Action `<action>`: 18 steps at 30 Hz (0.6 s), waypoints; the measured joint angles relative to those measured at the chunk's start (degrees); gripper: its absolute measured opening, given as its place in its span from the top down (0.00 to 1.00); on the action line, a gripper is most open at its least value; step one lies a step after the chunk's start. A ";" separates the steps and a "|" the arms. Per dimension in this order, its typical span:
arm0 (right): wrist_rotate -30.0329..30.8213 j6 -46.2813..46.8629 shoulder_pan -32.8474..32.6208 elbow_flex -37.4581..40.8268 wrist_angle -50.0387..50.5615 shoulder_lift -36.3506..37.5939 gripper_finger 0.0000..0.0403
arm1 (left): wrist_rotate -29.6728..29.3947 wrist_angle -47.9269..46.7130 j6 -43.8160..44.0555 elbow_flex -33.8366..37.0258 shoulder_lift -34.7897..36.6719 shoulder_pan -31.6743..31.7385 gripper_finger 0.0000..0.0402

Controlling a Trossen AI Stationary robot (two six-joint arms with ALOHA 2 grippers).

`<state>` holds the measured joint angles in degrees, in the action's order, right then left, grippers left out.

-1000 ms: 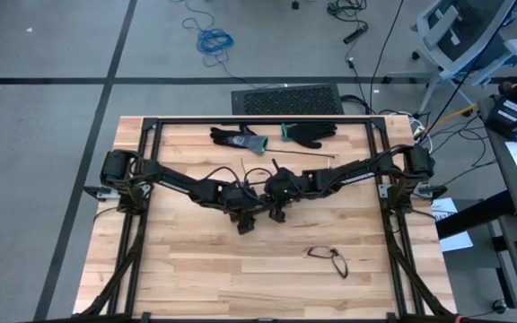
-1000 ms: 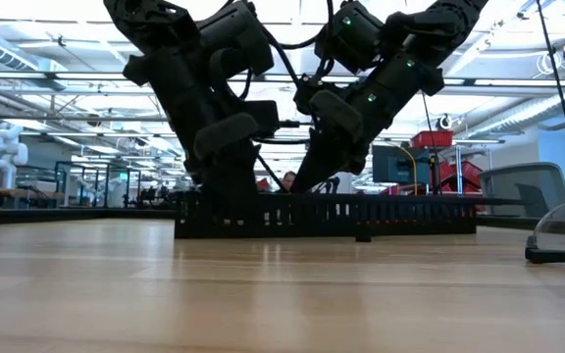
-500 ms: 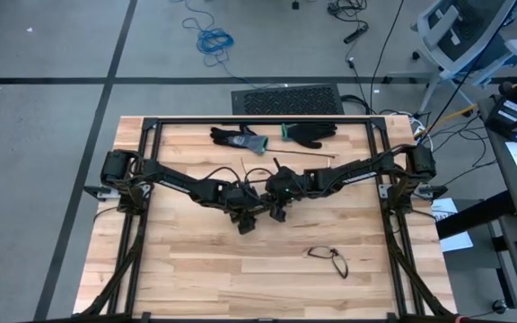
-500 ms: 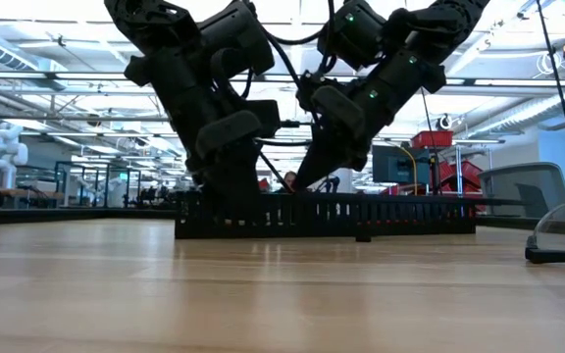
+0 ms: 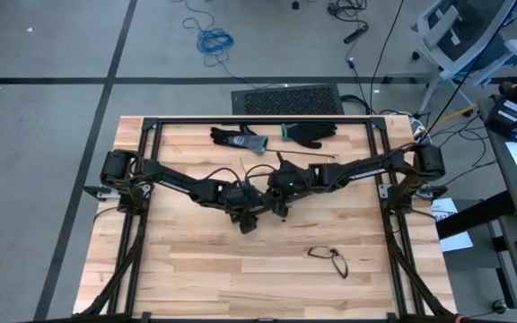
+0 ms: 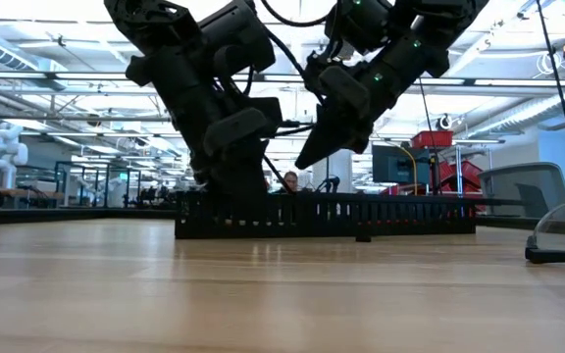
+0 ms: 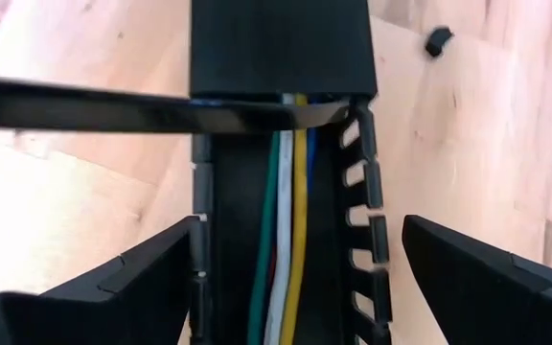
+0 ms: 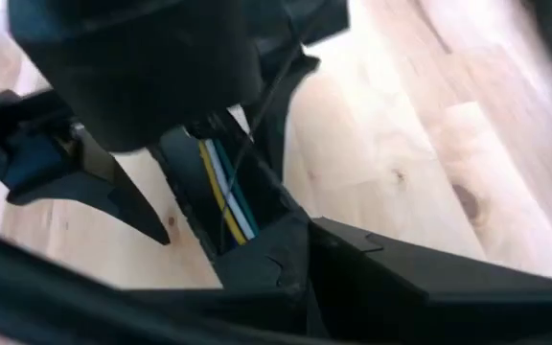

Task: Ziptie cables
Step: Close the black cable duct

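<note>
The cables (image 7: 286, 220), green, white, yellow and blue, lie side by side inside the black slotted duct (image 7: 367, 201), which rests on the table (image 6: 322, 216). A black zip tie strap (image 7: 142, 113) crosses over the duct's far part. My left gripper (image 7: 300, 225) is low over the duct (image 6: 233, 196) and open, one finger on each side of it. My right gripper (image 6: 304, 160) hangs shut above the duct, slanting down beside the left one (image 5: 282, 208). My left gripper straddles the duct from above, slanting down along it; whether its fingers (image 7: 142, 268) touch the duct's walls I cannot tell. My right gripper is shut; whether it holds the zip tie strap I cannot tell, as its own fingers hide the tips.
Two dark gloves (image 5: 239, 139) (image 5: 312, 133) lie near the table's far edge, with a thin rod (image 5: 311, 157) just in front of them. A pair of glasses (image 5: 328, 258) lies toward the near right. Bare wood spreads across the near half.
My right gripper has risen away from the duct, staying shut. My left gripper and the duct have kept still.
</note>
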<state>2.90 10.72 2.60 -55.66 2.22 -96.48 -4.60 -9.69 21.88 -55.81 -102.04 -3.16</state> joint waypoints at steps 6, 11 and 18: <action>0.13 -0.03 0.45 0.00 3.87 0.37 1.00 | -3.71 3.95 0.30 0.04 -0.02 0.00 0.13; 0.09 -1.32 0.42 0.00 6.10 0.37 1.00 | -6.99 5.11 -0.02 0.04 -0.03 0.00 0.13; 0.09 -2.41 0.45 -0.04 6.18 0.37 1.00 | -9.30 5.00 -0.51 0.04 -0.09 -0.02 0.15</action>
<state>2.98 8.31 3.05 -55.70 8.40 -96.12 -13.90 -4.69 21.37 -55.77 -102.13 -3.18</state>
